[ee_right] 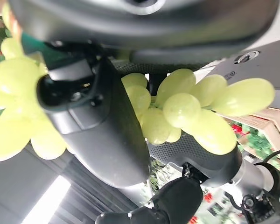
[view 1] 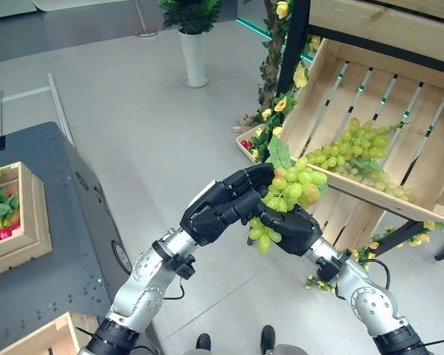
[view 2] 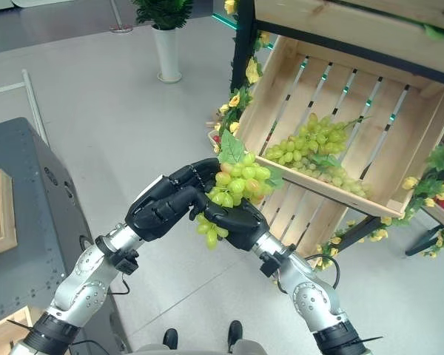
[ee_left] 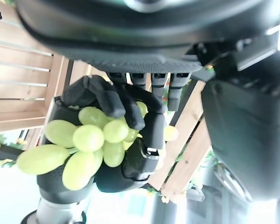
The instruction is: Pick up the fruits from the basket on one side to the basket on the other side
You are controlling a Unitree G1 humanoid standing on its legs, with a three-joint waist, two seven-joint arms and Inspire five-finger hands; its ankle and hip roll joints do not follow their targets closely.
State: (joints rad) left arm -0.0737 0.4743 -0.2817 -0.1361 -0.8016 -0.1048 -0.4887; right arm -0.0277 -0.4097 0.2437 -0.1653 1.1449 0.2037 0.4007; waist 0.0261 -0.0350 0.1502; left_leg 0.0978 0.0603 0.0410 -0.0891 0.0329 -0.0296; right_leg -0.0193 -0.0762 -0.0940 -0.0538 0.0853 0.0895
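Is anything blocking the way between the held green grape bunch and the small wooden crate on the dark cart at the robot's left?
Nothing visible does. The right robot hand, with the open left one beside it, curls round the green grape bunch in mid-air beside the slanted wooden crate. Between it and the small wooden crate lie open grey floor and the dark cart top.

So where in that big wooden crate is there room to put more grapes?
The wooden crate has bare slats along its upper half and right side, above the green grapes already lying in it. The low front lip is crowded by that pile. The right hand, with the open left one beside it, holds a grape bunch just outside the crate's left corner.
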